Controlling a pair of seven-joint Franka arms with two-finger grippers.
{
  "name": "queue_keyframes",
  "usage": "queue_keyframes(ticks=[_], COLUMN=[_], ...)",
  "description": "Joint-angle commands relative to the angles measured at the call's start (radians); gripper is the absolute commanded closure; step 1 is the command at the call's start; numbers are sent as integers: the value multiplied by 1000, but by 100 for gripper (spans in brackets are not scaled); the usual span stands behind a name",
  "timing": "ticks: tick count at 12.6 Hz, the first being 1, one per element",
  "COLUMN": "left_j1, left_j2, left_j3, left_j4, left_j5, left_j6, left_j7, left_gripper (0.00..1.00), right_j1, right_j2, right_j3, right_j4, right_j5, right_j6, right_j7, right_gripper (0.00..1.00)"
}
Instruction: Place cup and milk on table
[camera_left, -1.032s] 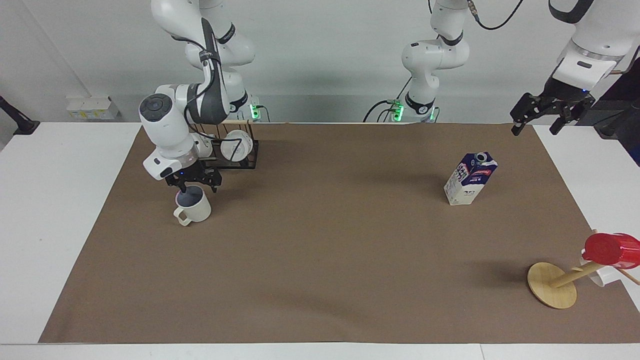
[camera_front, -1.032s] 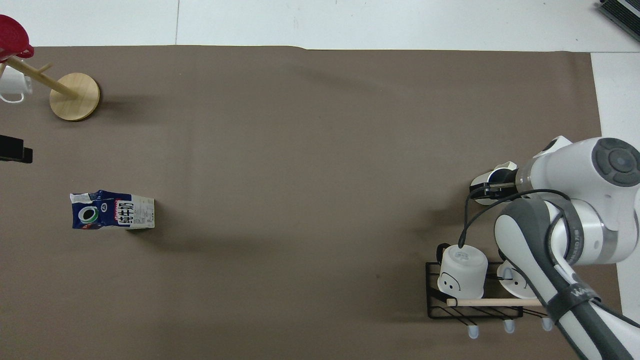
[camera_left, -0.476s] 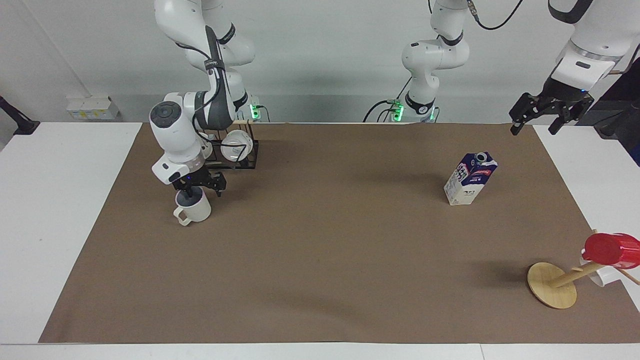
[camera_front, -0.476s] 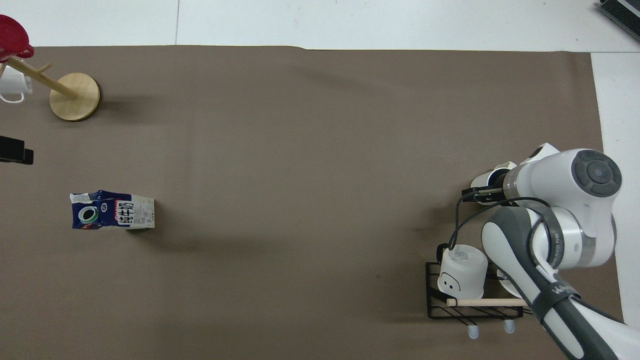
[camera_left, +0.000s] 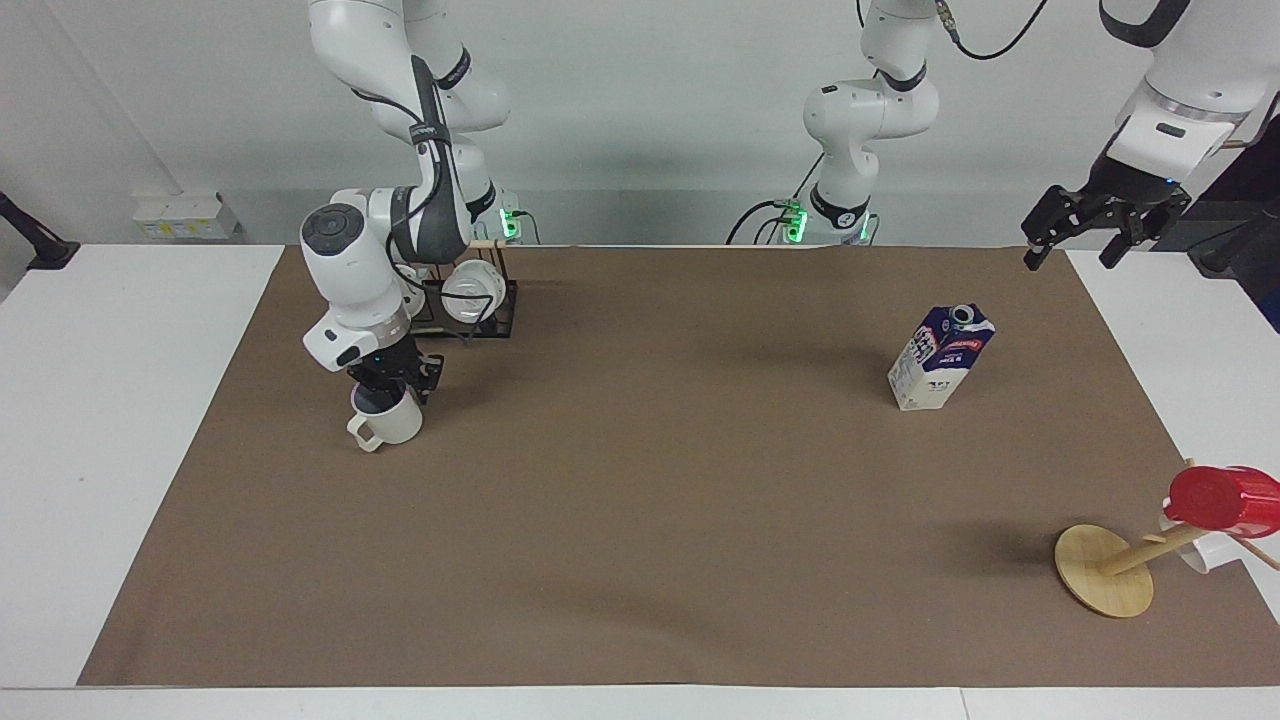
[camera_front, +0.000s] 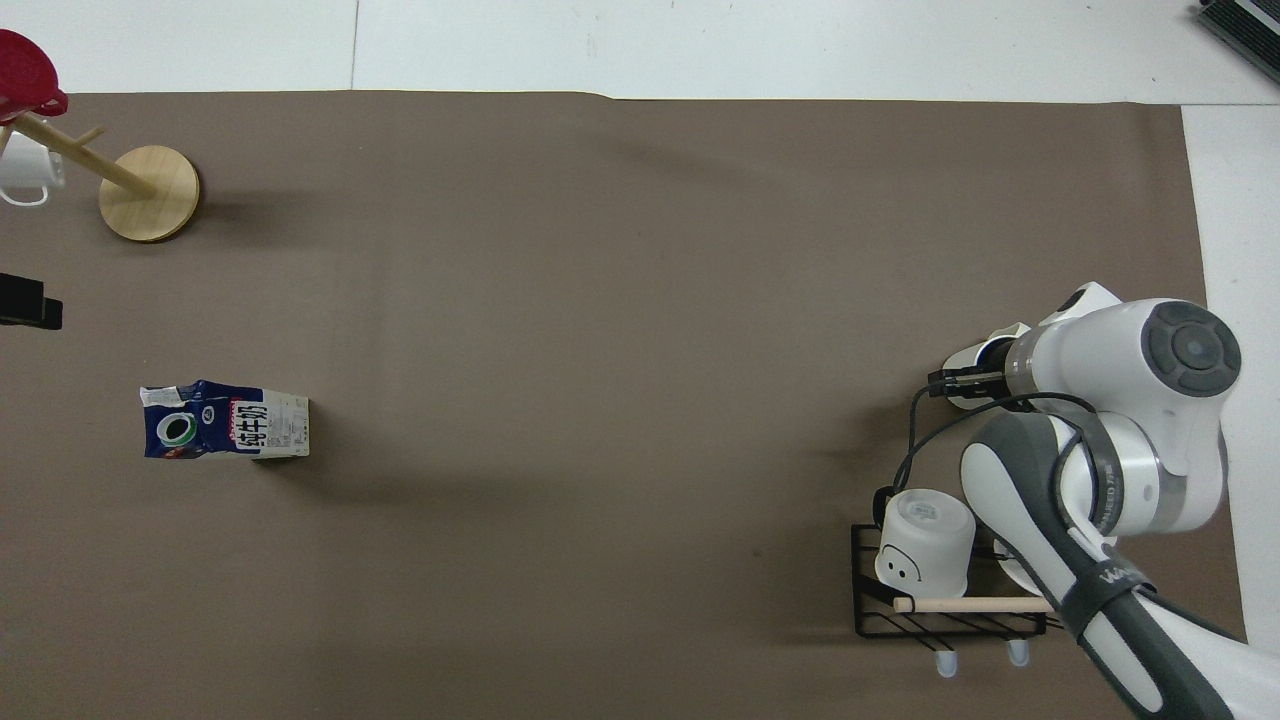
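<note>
The cream-white loop-handled cup (camera_left: 386, 421) stands on the brown-papered surface (camera_left: 640, 520) beside the black wire rack (camera_left: 470, 308); my right hand (camera_left: 392, 378) sits at its rim, grip unclear. Rising while snagged could tip it.

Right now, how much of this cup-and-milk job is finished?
Nearly all, it seems. The milk stands upright on the table. The cup sits there too, with the right end effector at its rim. The left end effector waits, open. Only letting go looks left.
</note>
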Motion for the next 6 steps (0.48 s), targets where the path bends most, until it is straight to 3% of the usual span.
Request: queue_keyframes(ticks=[1, 3, 6], left_j1=[-2, -6, -4], left_j2=[-17, -17, -17], left_j3=[1, 1, 1], left_j4=[-5, -5, -5], left_j5=[12, 12, 10], left_j6=[-27, -27, -24], left_j7=[1, 1, -5], left_gripper=[0, 0, 0], right_j1=[-3, 9, 47], right_j2=[10, 10, 5], right_j3=[4, 5, 7], right_j4=[9, 54, 233], right_j5=[9, 7, 9], right_j6=[10, -25, -276], right_j7=[65, 70, 85], right_gripper=[100, 100, 100])
